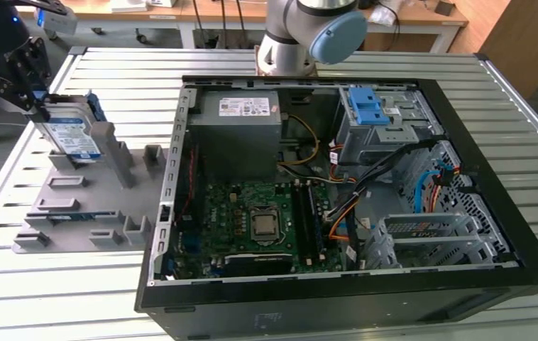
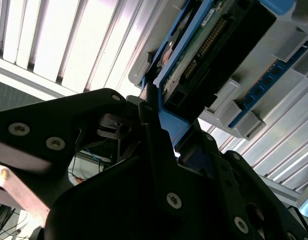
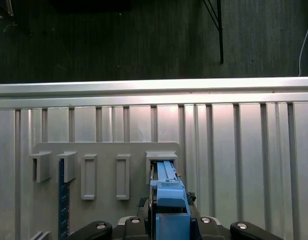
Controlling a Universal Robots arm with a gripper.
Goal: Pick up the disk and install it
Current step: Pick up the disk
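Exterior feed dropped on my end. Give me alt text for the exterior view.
The gripper has its fingers closed on the top edge of the disk, which stands on edge at a grey holder on the slatted metal table. On the exterior view's right, an open computer case lies on its side, motherboard exposed.

The exterior camera stood high and well back, looking down at a slant over the table (image 1: 70, 298), with the open case (image 1: 345, 312) in the middle and the grey holder (image 1: 61, 213) at the exterior view's left. The first wrist camera looked down past the pincer (image 3: 169, 215) onto holder and table, with floor (image 3: 118, 40) beyond. The second wrist camera sat very close behind the pincer, facing the disk (image 2: 214, 45) end-on. All three shared disk, holder and table.
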